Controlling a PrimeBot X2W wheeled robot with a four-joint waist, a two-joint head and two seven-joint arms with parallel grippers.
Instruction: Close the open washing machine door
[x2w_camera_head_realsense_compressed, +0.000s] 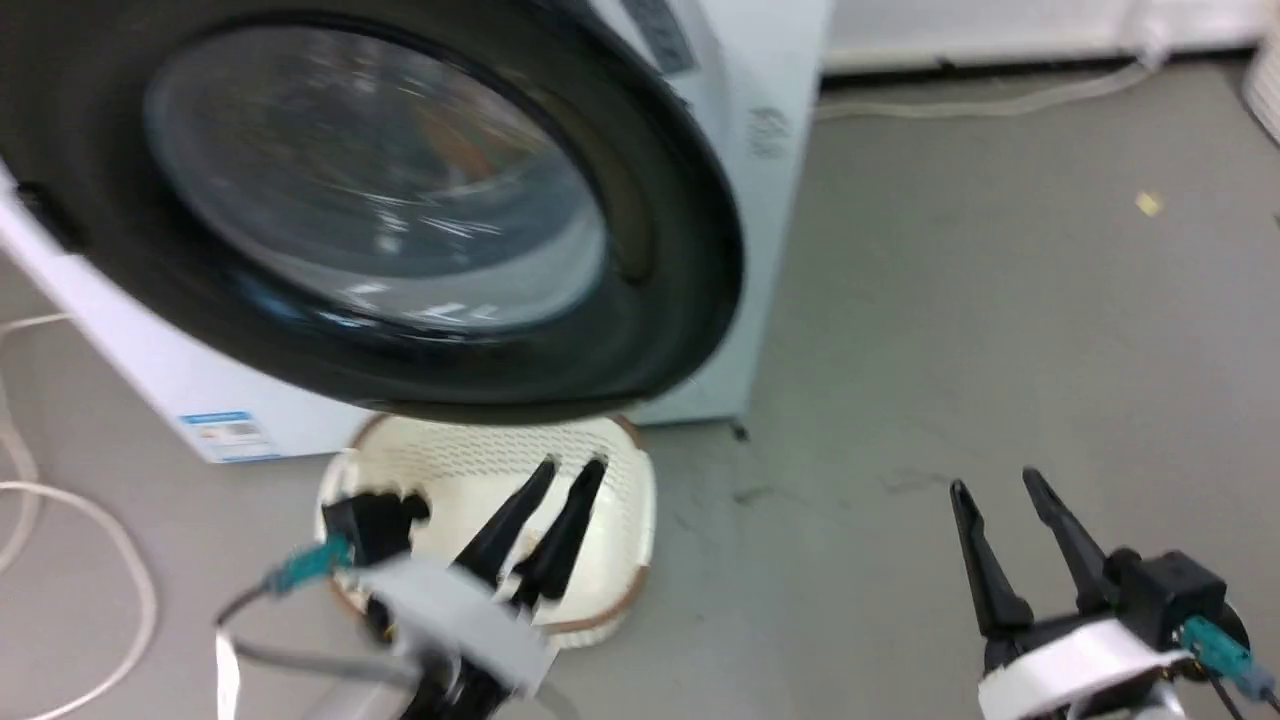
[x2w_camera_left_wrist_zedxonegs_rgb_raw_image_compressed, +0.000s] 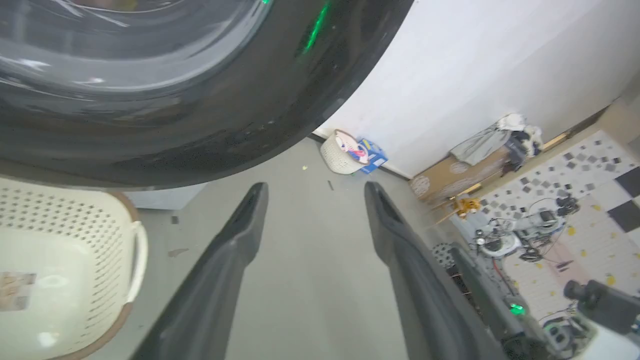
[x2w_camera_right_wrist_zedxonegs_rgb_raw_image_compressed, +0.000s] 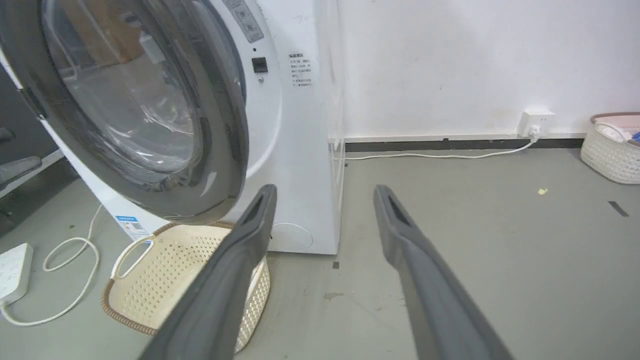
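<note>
Washing machine door (x2w_camera_head_realsense_compressed: 380, 200) standing open, swung out from the white front of the washing machine (x2w_camera_head_realsense_compressed: 770, 90); glossy black ring around a bulging clear window, the head view being blurred; lower rim of the door overhangs a cream perforated basket (x2w_camera_head_realsense_compressed: 625, 520) set on the grey floor (x2w_camera_head_realsense_compressed: 950, 300) just before the machine; in the right wrist view the door (x2w_camera_right_wrist_zedxonegs_rgb_raw_image_compressed: 150, 110) appears at an angle, its near edge standing clear of the front panel; left gripper (x2w_camera_head_realsense_compressed: 572, 467) at lower left of the head view, raised over the basket and just under the door's lower rim, no contact visible; its fingers (x2w_camera_left_wrist_zedxonegs_rgb_raw_image_compressed: 225, 265) stand apart with floor between them, the black ring (x2w_camera_left_wrist_zedxonegs_rgb_raw_image_compressed: 200, 125) arching above their tips; right gripper (x2w_camera_head_realsense_compressed: 995, 482) at lower right, over bare floor, well apart from door and basket; its fingers (x2w_camera_right_wrist_zedxonegs_rgb_raw_image_compressed: 225, 280) likewise spread, floor between them; white power strip (x2w_camera_right_wrist_zedxonegs_rgb_raw_image_compressed: 14, 267) lies on the floor beyond the basket's far side; a second pale basket (x2w_camera_right_wrist_zedxonegs_rgb_raw_image_compressed: 610, 150) rests by the wall at far right
</note>
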